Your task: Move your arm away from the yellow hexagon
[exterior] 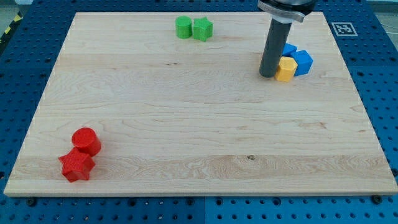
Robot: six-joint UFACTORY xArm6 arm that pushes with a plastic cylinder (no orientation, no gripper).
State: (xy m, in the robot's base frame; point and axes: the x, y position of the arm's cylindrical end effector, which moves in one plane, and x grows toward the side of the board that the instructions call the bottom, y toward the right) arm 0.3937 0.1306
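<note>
Desk (186, 124): pale wooden board on a blue pegboard. Tool is a plain dark rod with no jaws, so wide or narrow does not apply; it holds nothing.

My tip (267, 76) rests on the board near the view's upper right, just beside the yellow hexagon (285, 70), on its left side in the view. Touching or a hair apart: cannot tell.

Behind the hexagon, toward the view's right, a blue cube (303, 61) sits against it; a second blue block (289, 49) shows partly behind the rod, shape unclear.

Elsewhere: green cylinder (183, 27) and green star (202, 28) together at the view's top; red cylinder (86, 141) and red star (76, 165) at the lower left.

Judgement: hexagon looks small, light, rigid, and likely slides easily on smooth wood. No hold needed; any rightward drift would shove it. Retreat leftward or downward in the view, over open board
</note>
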